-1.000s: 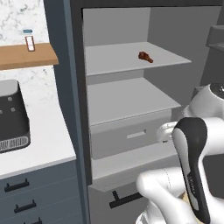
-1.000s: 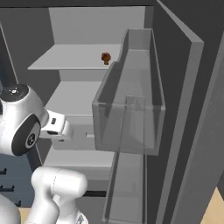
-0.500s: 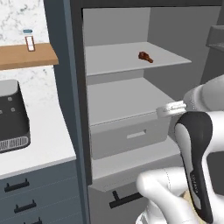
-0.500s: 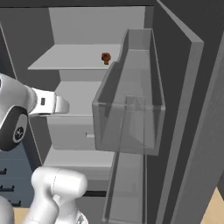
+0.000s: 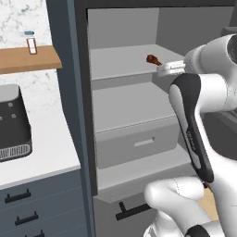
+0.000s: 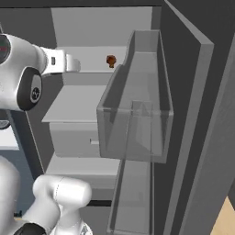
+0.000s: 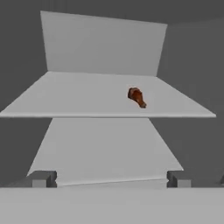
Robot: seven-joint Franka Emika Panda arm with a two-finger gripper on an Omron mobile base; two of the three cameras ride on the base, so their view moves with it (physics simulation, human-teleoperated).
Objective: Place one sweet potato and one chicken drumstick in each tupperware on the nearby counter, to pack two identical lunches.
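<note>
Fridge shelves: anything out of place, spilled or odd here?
Nothing spilled or damaged. A single chicken drumstick lies bare on the upper shelf, not in any container. The open tool faces it, not touching.

My left base cam sits behind my arm, looking forward and down into the open fridge (image 5: 139, 115), with the counter (image 5: 41, 148) and toaster (image 5: 14, 122) off to its left. My right base cam faces the same fridge from the other side, close up against the door bins (image 6: 137, 119). My hand cam looks straight along my fingers (image 7: 43, 178) at the upper shelf (image 7: 87, 98). All three share that shelf and the chicken drumstick (image 7: 137, 97) lying on it.
</note>
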